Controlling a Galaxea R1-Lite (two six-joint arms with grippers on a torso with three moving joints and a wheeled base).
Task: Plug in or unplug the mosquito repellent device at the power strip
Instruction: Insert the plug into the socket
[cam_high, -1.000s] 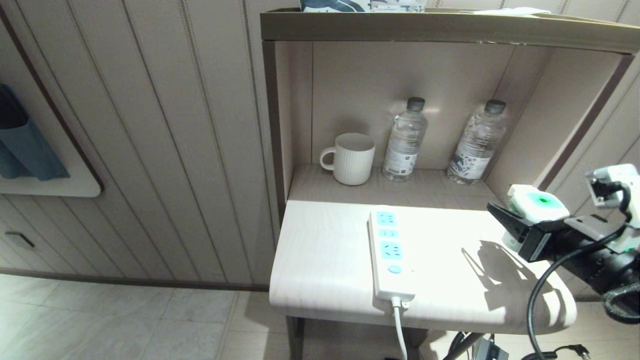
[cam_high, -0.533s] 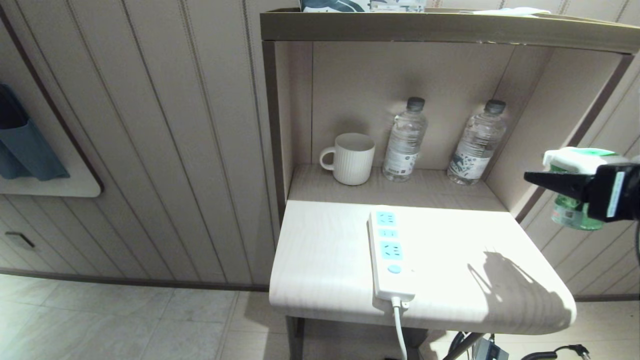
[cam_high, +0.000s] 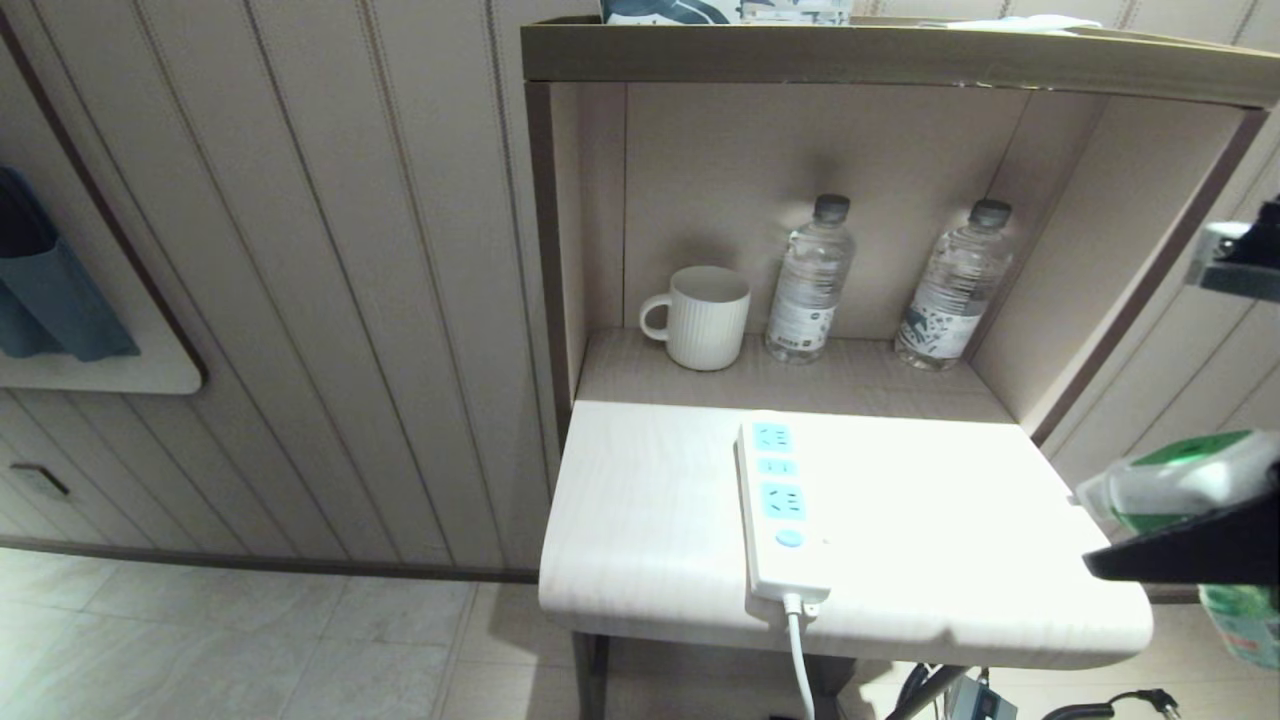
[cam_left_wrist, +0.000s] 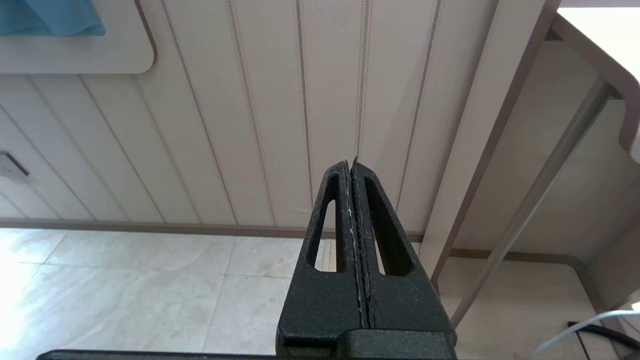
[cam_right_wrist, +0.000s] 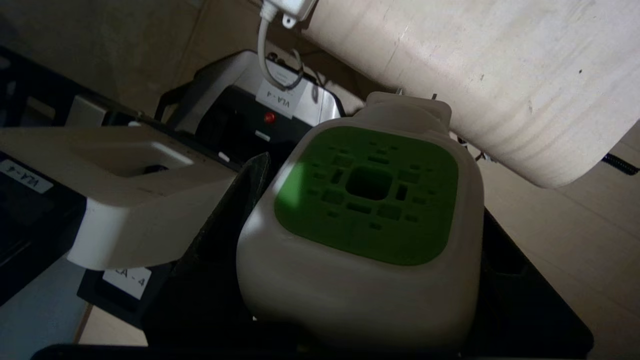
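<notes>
One right gripper (cam_high: 1190, 545) grips mosquito repellent device (cam_high: 1180, 480), prongs tableward.

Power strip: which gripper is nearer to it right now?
Right. The right gripper, shut on the mosquito repellent device, hangs off the table's right edge, apart from the power strip. The left gripper is shut, facing the wall panelling, outside the head view.
</notes>
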